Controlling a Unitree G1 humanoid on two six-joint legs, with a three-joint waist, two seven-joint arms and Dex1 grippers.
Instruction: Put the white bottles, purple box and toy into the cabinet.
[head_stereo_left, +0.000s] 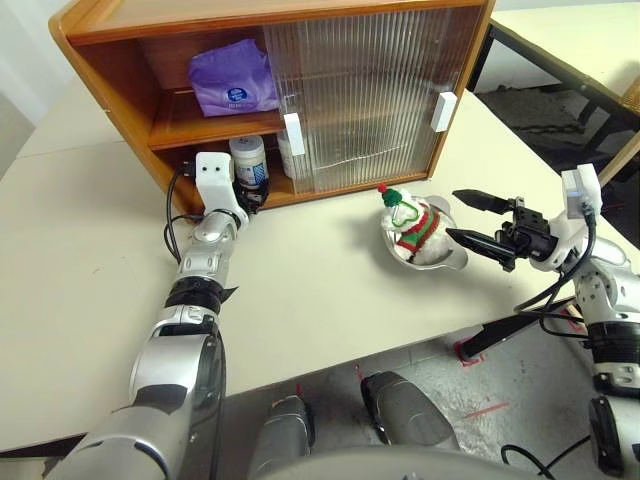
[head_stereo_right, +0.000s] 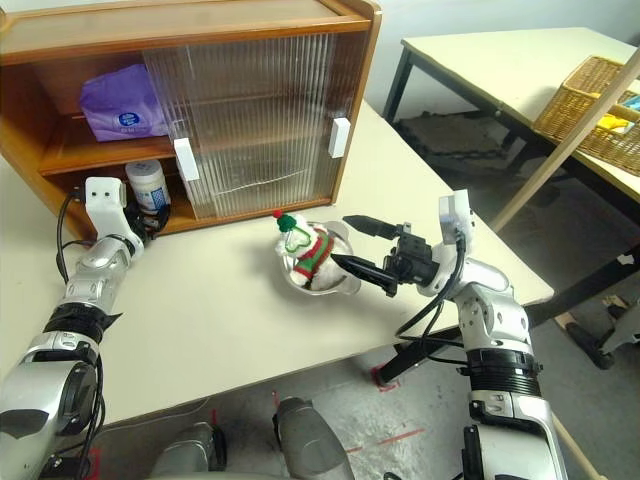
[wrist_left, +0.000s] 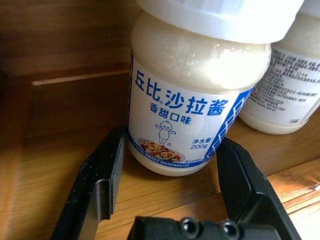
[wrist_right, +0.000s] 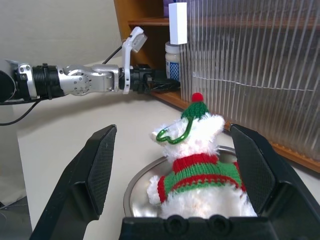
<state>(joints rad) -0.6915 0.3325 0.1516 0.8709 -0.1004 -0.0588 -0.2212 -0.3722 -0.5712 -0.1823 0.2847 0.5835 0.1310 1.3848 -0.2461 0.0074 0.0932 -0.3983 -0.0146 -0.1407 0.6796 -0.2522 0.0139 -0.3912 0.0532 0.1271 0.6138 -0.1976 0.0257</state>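
The left gripper (wrist_left: 167, 165) brackets a bottle (wrist_left: 192, 95) on the cabinet (head_stereo_left: 120, 40) floor, fingers apart. The right gripper (wrist_right: 175, 170) gapes wide beside the toy (wrist_right: 197, 170).

An orange-brown wood finish is shown on the cabinet (head_stereo_left: 110, 40), with ribbed translucent doors (head_stereo_left: 370, 90) and white handles (head_stereo_left: 444, 111). The purple box (head_stereo_left: 232, 78) is marked with a dark blue logo. White bottles (wrist_left: 195, 100) are labelled in blue. The toy (wrist_right: 197, 165) is white, striped red, white and green, capped green with a red pompom.
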